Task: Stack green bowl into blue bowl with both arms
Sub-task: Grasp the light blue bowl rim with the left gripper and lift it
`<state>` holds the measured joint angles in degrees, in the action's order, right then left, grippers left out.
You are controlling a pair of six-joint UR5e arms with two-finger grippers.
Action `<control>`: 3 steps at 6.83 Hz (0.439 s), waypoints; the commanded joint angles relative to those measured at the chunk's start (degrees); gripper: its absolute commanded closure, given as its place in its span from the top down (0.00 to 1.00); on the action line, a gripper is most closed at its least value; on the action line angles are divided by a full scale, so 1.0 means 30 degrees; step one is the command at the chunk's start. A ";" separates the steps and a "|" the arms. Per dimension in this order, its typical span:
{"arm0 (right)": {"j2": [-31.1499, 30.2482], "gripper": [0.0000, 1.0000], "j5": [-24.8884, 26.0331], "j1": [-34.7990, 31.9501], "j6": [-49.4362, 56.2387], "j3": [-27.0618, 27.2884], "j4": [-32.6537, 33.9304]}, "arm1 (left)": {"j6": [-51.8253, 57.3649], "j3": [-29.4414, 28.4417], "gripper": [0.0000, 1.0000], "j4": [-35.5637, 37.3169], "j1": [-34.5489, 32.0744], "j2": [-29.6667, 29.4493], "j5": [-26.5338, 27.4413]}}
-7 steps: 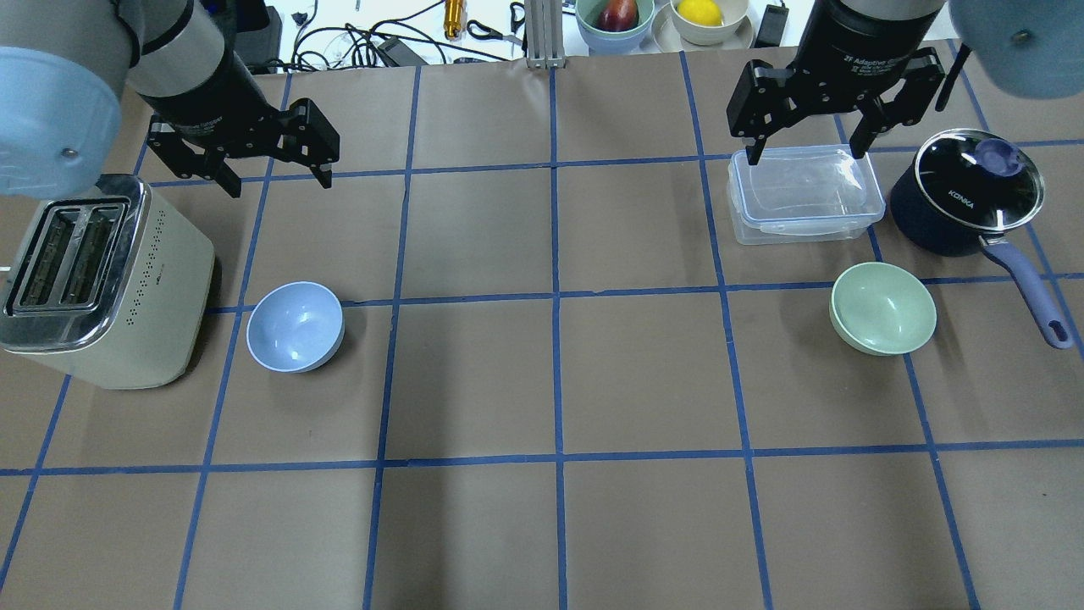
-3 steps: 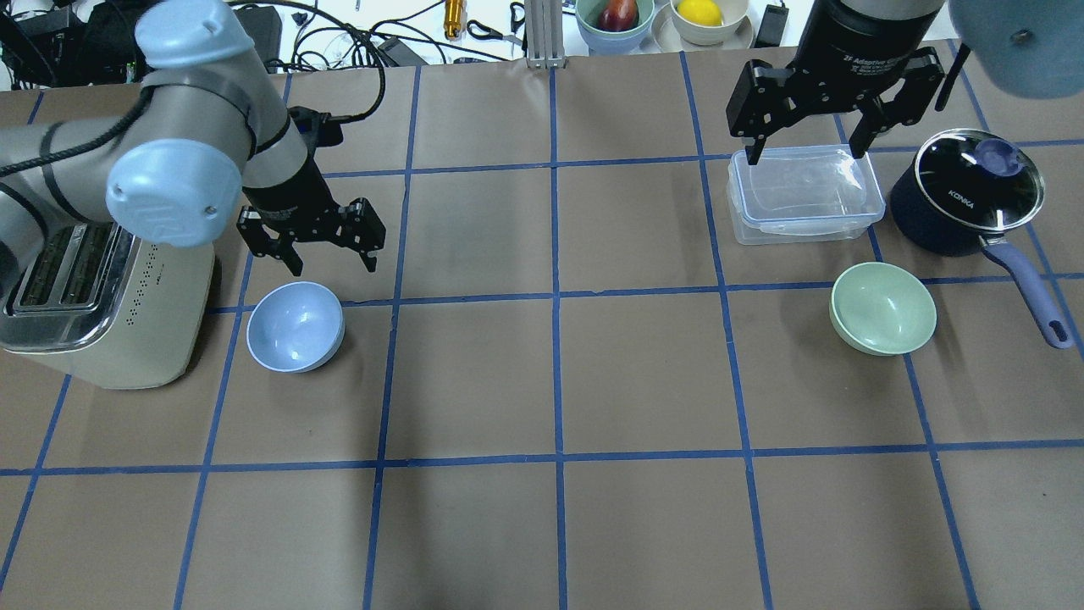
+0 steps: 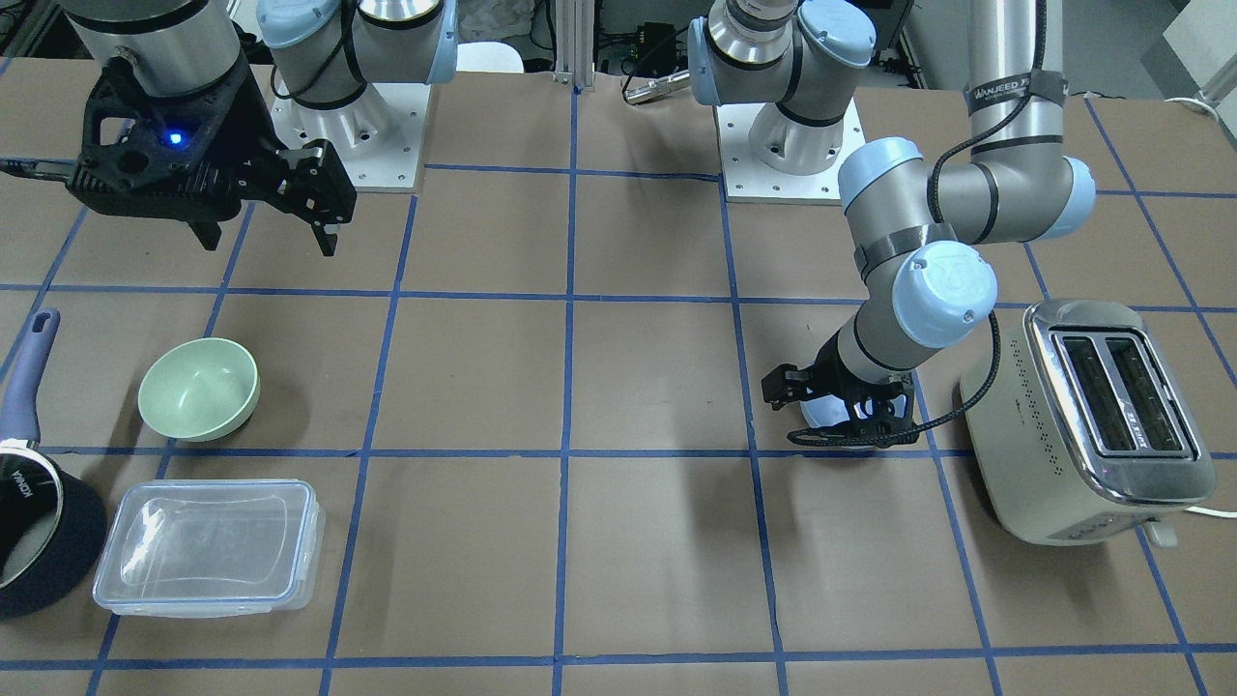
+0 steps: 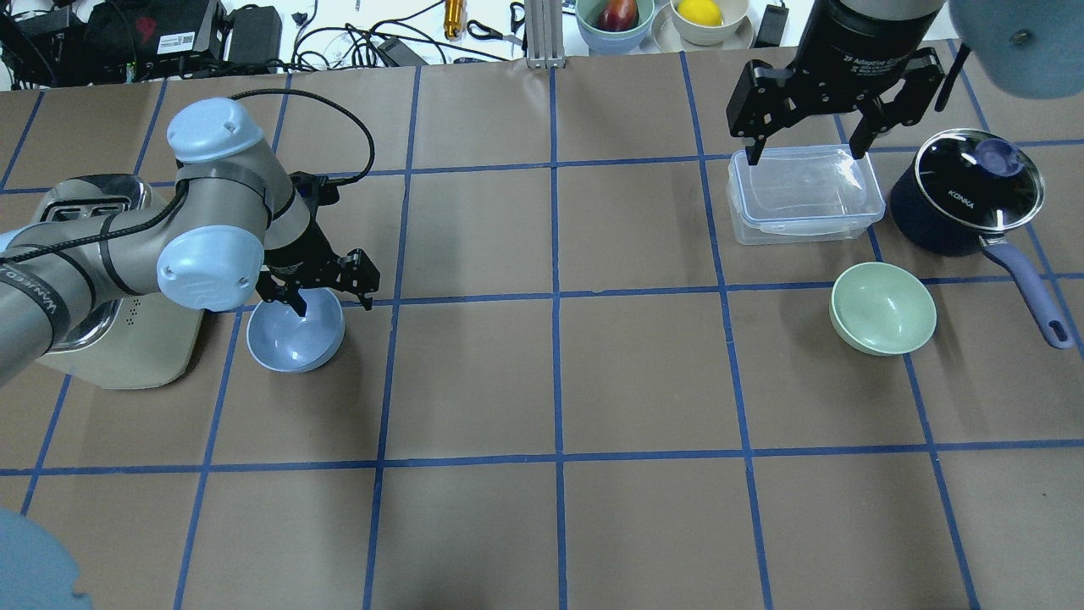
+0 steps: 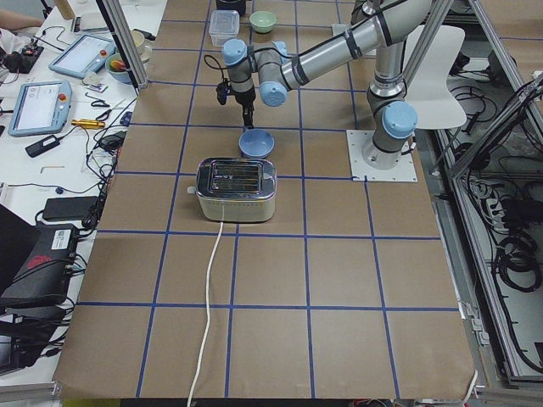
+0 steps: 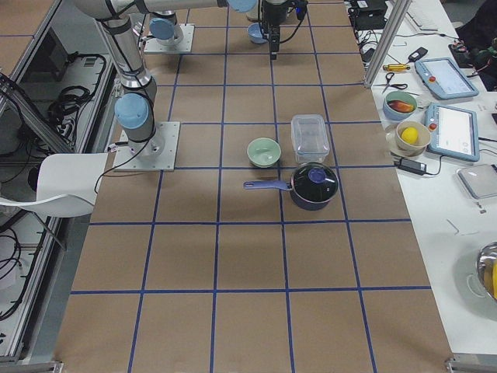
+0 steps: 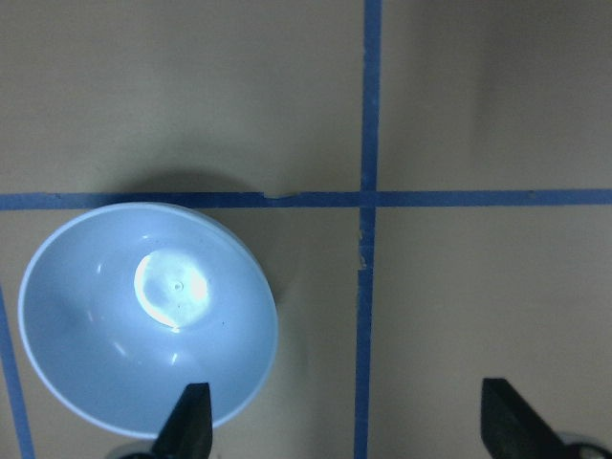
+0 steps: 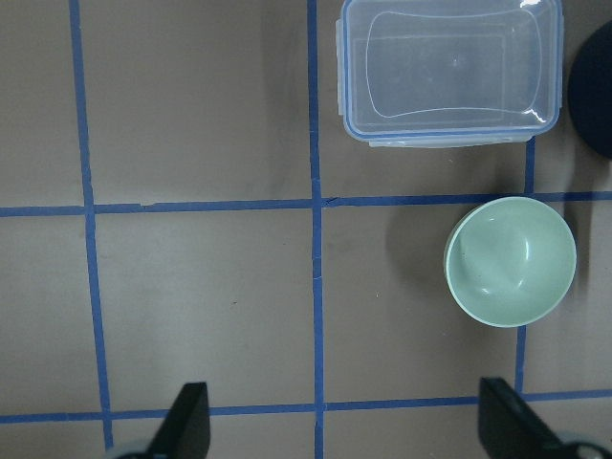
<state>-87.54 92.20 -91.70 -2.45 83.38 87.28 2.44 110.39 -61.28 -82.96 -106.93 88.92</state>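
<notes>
Surface (image 4: 559, 381): brown sheet divided by a blue tape grid.

Item count on the surface:
- Bowls: 2. The blue bowl (image 4: 292, 339) stands upright on the robot's left side. The green bowl (image 4: 883, 307) stands upright on the right side, well apart from it.
- Toaster (image 4: 135, 360): 1, just beside the blue bowl on its outer side. The left forearm passes clear of it, on the robot's side.
- Clear container (image 4: 804, 193): 1, lidded, near the green bowl, farther from the robot.
- Saucepan (image 4: 965, 199): 1, with a glass lid, beside the container. Its handle runs past the green bowl's outer side without touching it.

Arms: 2.
- Left end effector (image 4: 332, 303): fingers spread, lowered over the blue bowl. The wrist view shows one fingertip at the bowl's rim and the other over bare surface, so one side of the rim lies between them. Contact cannot be determined.
- Right end effector (image 4: 806, 154): fingers spread, holding nothing, raised above bare surface, nearer the robot than the clear container.
</notes>
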 commanded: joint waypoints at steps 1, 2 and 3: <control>-0.0001 1.00 -0.0001 -0.0018 -0.0003 -0.0018 0.0000 | -0.1107 0.0497 0.82 0.0185 0.0085 -0.0275 -0.0167; -0.0001 1.00 -0.0001 0.0011 -0.0003 -0.0018 0.0000 | -0.1106 0.0468 0.30 0.0242 0.0086 -0.0305 -0.0196; -0.0001 1.00 0.0028 -0.0018 0.0026 -0.0018 0.0000 | -0.1077 0.0468 0.00 0.0272 0.0057 -0.0450 -0.0196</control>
<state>-87.54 92.22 -91.71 -2.44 83.33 87.28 -0.74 111.76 -60.57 -82.75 -107.90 88.38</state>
